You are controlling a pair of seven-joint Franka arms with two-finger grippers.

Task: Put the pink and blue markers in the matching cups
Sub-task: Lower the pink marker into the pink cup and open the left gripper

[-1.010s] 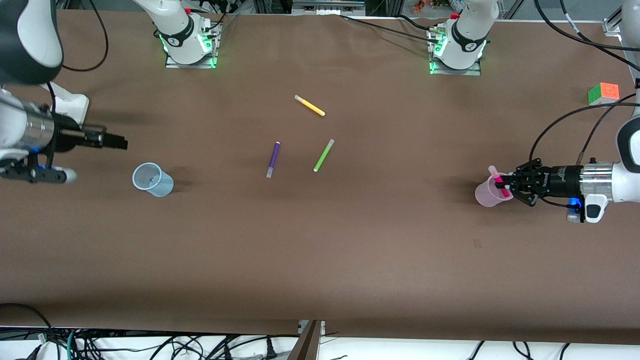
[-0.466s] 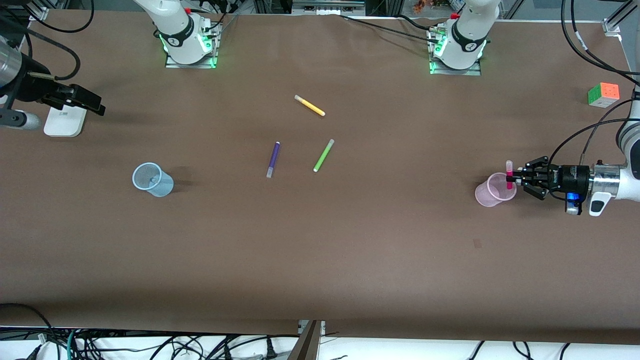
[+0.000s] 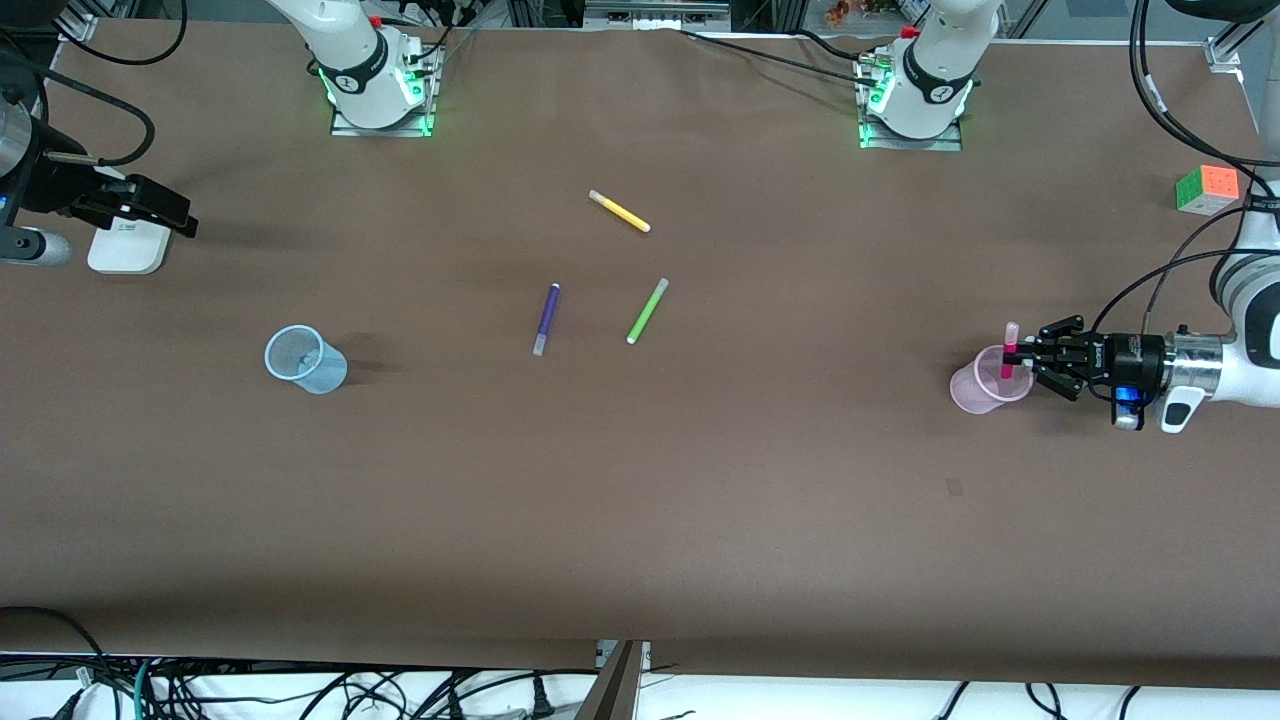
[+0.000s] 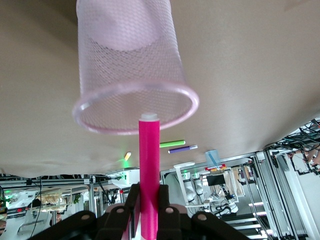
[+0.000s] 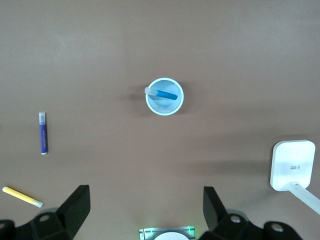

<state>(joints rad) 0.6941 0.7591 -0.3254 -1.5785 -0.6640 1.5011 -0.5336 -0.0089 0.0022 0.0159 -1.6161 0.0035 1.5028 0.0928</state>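
Observation:
My left gripper (image 3: 1018, 357) is shut on the pink marker (image 3: 1009, 350) and holds it nearly upright over the pale pink cup (image 3: 978, 388) at the left arm's end of the table. In the left wrist view the marker (image 4: 149, 160) runs from between the pads (image 4: 149, 200) to the cup's rim (image 4: 100, 127). The pale blue cup (image 3: 305, 360) stands toward the right arm's end. In the right wrist view the blue marker (image 5: 166, 94) lies inside it (image 5: 150, 104). My right gripper (image 3: 175, 215) is open and empty, over the table top.
A purple pen (image 3: 545, 318), a lime green pen (image 3: 647, 310) and a yellow pen (image 3: 619, 211) lie mid-table. A white device (image 3: 128, 248) sits under my right gripper. A colour cube (image 3: 1207, 188) sits at the left arm's end, farther from the front camera than the pink cup.
My right gripper has drawn away from above the blue cup toward the table's end. My left gripper has turned the pink marker from slanted to nearly upright over the pink cup.

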